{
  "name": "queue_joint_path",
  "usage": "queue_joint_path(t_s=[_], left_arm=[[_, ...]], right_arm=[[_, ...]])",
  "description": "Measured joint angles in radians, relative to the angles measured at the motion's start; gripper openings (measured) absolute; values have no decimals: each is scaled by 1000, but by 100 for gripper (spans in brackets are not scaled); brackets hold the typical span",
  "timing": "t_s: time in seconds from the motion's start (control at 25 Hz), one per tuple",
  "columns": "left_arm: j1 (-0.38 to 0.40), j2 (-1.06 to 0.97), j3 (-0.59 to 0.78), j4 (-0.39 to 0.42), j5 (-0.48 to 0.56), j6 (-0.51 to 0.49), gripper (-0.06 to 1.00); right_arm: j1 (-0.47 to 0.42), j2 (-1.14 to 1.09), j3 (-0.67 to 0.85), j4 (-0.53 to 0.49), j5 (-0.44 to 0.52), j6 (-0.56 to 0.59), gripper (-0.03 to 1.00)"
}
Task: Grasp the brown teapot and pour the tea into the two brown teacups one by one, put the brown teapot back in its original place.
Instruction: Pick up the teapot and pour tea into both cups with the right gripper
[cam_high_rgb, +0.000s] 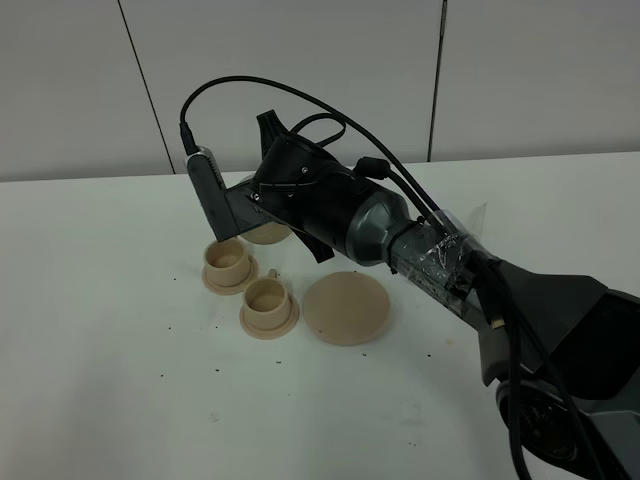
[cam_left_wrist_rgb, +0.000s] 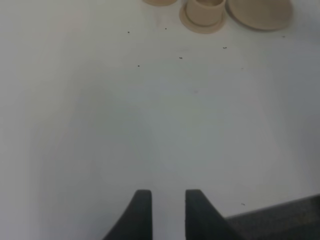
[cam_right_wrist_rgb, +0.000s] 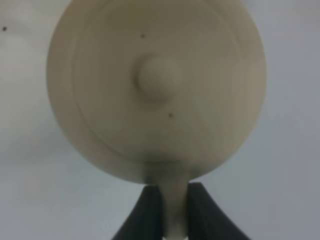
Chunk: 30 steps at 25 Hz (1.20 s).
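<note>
Brown teapot (cam_right_wrist_rgb: 155, 90) is clenched by handle in right gripper (cam_right_wrist_rgb: 172, 189), aloft beyond its saucer (cam_high_rgb: 345, 308): pouring step. Next: tilt spout over teacup (cam_high_rgb: 228, 266) w/ care. Left gripper (cam_left_wrist_rgb: 167, 194) parted, empty.

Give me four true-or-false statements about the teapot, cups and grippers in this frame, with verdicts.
1. The right gripper grips the brown teapot by its handle. True.
2. The teapot rests on the large saucer. False: the saucer is bare, and the teapot is held up near the cups.
3. Both teacups stand upright. True.
4. The left gripper holds a teacup. False: it holds nothing, above the bare table.
</note>
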Motion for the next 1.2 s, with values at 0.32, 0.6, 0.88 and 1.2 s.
queue_joint_path(t_s=[0.32,0.6,0.88,1.2], left_arm=[[0,0,0,0,0,0,24],[0,0,0,0,0,0,24],[0,0,0,0,0,0,24],[0,0,0,0,0,0,24]], right_arm=[[0,0,0,1,-44,-27,10],[1,0,0,6,-76,-34,10],[1,9,0,7,-93,-36,10],[-4,10,0,5,-98,-36,10]])
